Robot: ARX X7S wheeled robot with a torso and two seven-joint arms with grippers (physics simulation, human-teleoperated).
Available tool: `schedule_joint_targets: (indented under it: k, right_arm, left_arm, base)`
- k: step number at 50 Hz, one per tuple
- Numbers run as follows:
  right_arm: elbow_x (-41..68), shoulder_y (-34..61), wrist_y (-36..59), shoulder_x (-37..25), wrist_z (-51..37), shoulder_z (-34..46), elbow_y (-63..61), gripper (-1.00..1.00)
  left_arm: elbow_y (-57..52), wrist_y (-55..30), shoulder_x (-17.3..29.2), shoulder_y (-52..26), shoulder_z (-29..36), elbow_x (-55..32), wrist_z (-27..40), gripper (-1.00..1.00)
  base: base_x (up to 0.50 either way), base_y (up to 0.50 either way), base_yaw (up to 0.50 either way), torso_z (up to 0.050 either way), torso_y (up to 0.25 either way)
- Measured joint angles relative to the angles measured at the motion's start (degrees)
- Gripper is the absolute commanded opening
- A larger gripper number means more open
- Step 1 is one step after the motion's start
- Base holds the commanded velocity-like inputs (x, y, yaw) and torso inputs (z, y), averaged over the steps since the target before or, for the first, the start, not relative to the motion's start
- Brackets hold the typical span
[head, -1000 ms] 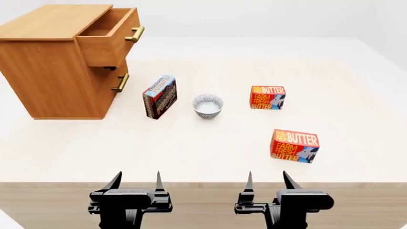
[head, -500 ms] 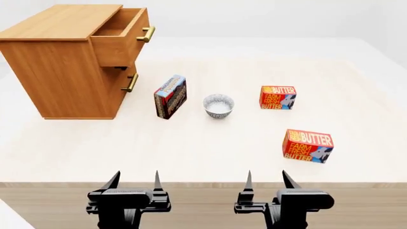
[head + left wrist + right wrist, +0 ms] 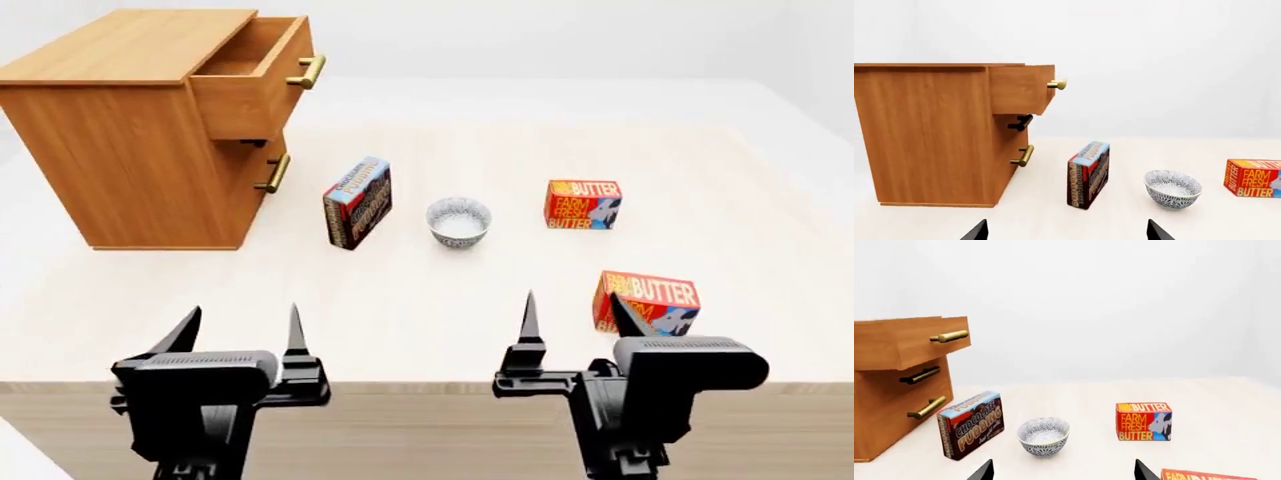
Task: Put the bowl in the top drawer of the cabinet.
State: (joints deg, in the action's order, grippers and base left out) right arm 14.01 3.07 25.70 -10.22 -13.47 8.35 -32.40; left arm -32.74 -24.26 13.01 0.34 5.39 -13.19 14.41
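Note:
The small speckled white bowl (image 3: 458, 221) stands upright in the middle of the table, also in the left wrist view (image 3: 1173, 188) and the right wrist view (image 3: 1043, 435). The orange-brown cabinet (image 3: 127, 130) sits at the far left, its top drawer (image 3: 254, 75) pulled out, brass handle showing (image 3: 1057, 84). My left gripper (image 3: 236, 330) and right gripper (image 3: 577, 315) hover open over the table's front edge, well short of the bowl, nothing between their fingers. Only fingertips (image 3: 976, 232) (image 3: 982, 471) show in the wrist views.
A chocolate pudding box (image 3: 356, 201) stands just left of the bowl. One butter box (image 3: 582, 204) lies right of the bowl; another (image 3: 651, 300) lies nearer, just beyond my right gripper. The lower drawer (image 3: 274, 173) is closed.
Both grippers have risen and advanced over the table's front edge, the left one shifting left. The head view first shifted slightly, then held steady.

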Motion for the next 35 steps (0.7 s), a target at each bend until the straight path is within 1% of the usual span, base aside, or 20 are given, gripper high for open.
schedule_joint_targets:
  k: [10,22,35]
  right_arm:
    - [1.59,0.65,4.87,-0.77,-1.4,0.02,-7.16,1.0]
    - [2.67,0.68,7.15,-1.66,-2.05,0.4,-11.13,1.0]
    - [3.38,1.1,8.56,-2.26,-2.72,0.83,-13.03,1.0]
  left_arm:
    - [-7.05,-5.42,1.53,-0.49,0.33,-0.77,1.36,1.0]
    - [-10.78,-8.01,2.49,-0.32,0.79,-1.24,2.18,1.0]
    - [-11.93,-9.01,2.75,-0.17,0.21,-2.46,2.64,1.0]
  base:
    - [0.03,0.0,0.0,0.0,0.0]
    - [0.5,0.0,0.0,0.0,0.0]
    - [0.5,0.0,0.0,0.0,0.0]
